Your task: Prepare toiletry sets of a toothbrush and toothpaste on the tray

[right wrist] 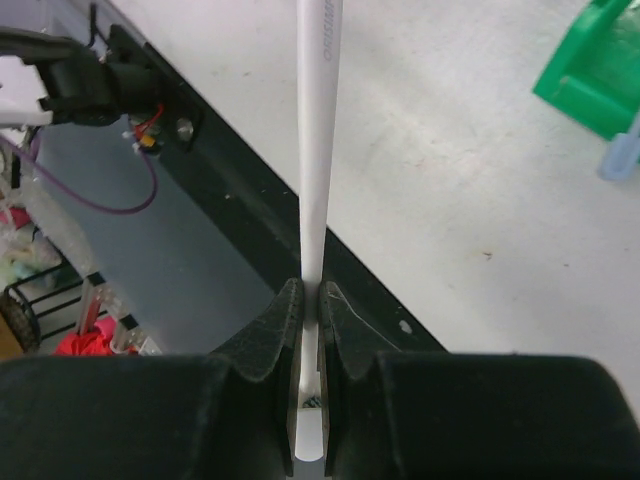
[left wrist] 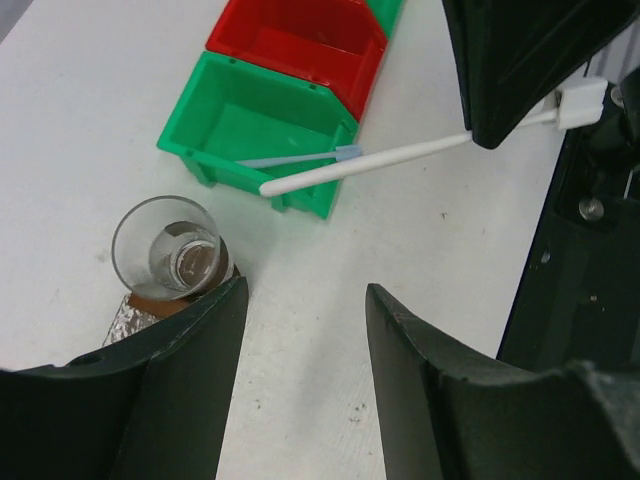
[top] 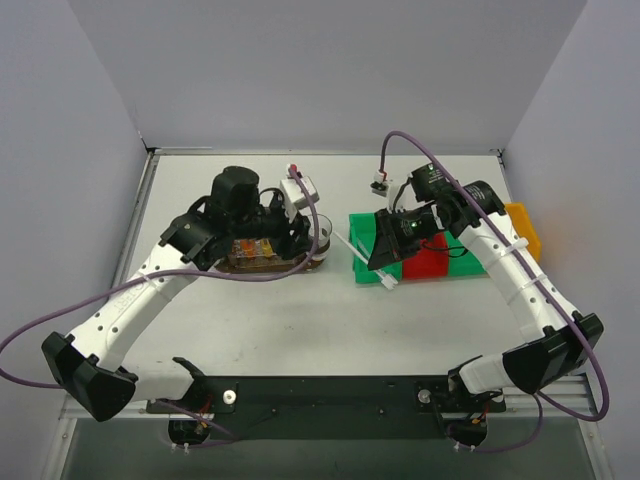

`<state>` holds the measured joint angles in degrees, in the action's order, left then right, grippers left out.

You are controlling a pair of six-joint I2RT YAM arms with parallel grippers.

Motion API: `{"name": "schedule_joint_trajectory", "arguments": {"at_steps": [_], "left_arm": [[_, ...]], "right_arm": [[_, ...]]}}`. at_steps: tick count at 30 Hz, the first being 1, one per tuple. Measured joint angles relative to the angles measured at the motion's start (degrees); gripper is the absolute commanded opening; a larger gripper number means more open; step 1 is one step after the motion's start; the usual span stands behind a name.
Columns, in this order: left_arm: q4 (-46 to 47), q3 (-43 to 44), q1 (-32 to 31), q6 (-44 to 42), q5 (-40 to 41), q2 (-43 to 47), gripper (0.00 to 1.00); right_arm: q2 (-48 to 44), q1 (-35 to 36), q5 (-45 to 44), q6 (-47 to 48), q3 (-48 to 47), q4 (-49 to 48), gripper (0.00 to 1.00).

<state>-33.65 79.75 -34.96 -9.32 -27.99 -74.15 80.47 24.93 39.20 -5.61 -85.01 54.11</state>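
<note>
Pinching toothbrush [right wrist: 318, 150] in right end effector [right wrist: 311, 300], left end effector [left wrist: 303, 300] spread, I should pass it to left end effector.

Faint lettering on toothbrush [right wrist: 317, 150] handle, illegible.

We find bare white tabletop [top: 300, 320] along the whole near side, wide enough for either arm to pass. The left gripper [left wrist: 305, 300], jaws spread, hangs over the dark brown wooden oval tray [left wrist: 165, 300] and blocks it from above. A clear round cup [left wrist: 178, 250] stands at the tray's right end. The gap between that cup and the green plastic bin [left wrist: 255, 130] is crossed by the slim white toothbrush [left wrist: 370, 165] pinched in the right gripper [right wrist: 311, 295]. The red plastic bin [left wrist: 300, 40] sits against the green one's far side.
</note>
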Motion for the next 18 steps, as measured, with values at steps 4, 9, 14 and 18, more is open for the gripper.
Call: {"name": "schedule_joint_trajectory", "arguments": {"at_steps": [4,9,14,18], "left_arm": [[0.52,-3.93,-3.48,-5.79,-0.85,2.54,0.61],[1.66,-7.21,-6.32,-8.85,-2.51,3.82,0.61],[3.10,-9.42,-9.60,-10.62,-2.97,4.35,0.61],[3.69,-9.84,-11.17,-11.19,-3.04,4.35,0.61]], "right_arm": [[0.00,1.79,4.24,-0.42,-2.93,3.76,0.00],[0.13,3.80,8.04,-0.35,-3.72,8.55,0.00],[0.68,5.66,10.47,-0.09,-3.72,12.35,0.00],[0.79,6.60,12.46,0.15,-3.76,14.14,0.00]]}}
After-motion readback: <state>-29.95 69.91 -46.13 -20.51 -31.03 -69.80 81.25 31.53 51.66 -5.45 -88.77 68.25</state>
